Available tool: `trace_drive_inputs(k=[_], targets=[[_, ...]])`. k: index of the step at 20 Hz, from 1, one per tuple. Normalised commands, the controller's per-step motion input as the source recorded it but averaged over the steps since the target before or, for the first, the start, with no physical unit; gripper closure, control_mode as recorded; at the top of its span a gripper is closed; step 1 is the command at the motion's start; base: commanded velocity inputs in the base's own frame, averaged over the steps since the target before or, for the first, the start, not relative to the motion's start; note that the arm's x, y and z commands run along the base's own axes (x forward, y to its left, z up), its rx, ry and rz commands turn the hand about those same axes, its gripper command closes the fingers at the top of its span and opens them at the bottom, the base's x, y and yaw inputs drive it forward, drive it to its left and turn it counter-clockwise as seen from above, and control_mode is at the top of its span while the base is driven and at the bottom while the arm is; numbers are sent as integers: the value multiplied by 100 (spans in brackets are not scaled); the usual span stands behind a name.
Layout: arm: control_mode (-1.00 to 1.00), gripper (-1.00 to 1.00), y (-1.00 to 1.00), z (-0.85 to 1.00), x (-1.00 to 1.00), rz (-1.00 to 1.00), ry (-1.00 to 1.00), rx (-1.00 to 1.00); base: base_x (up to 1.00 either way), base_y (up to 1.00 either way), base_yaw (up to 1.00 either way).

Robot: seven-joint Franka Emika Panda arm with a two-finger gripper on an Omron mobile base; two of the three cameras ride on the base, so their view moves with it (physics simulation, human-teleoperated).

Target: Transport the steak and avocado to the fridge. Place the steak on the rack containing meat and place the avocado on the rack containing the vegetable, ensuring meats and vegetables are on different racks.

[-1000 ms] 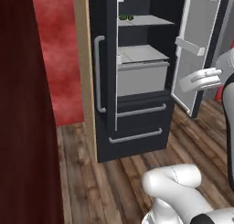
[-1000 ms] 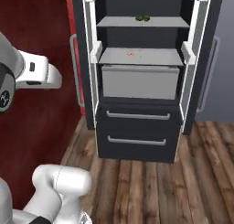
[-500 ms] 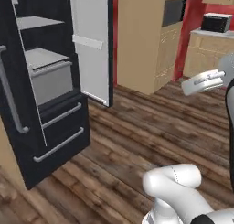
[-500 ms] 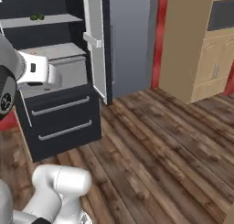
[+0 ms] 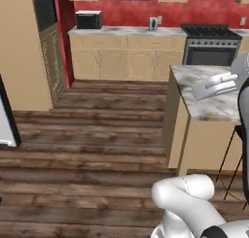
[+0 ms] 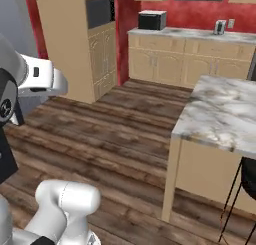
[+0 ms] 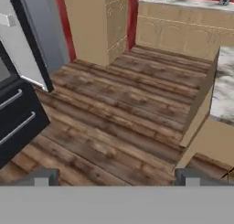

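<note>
Wood floor (image 5: 97, 135) — marble island (image 6: 225, 114), red walls (image 5: 160, 4)

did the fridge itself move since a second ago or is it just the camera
No, the base turned, not the fridge. The whole picture swung from the fridge front to the kitchen island and stove. In the hand view the fridge sits at left on the floor.

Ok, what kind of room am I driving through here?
A home kitchen, by the look of it: a stove set among wood cabinets, a marble-topped island, and the fridge with its door open.
</note>
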Motion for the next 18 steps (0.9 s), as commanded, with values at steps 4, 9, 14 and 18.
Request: trace_drive_inputs(k=[4,9,14,18], targets=[[100,-100,0,0,0,0,0,0,0,-100,-18],[100,-100,0,0,0,0,0,0,11,-100,0],[100,-100,0,0,0,0,0,0,-43,-100,-9],[100,-100,0,0,0,0,0,0,-48,-100,-11]])
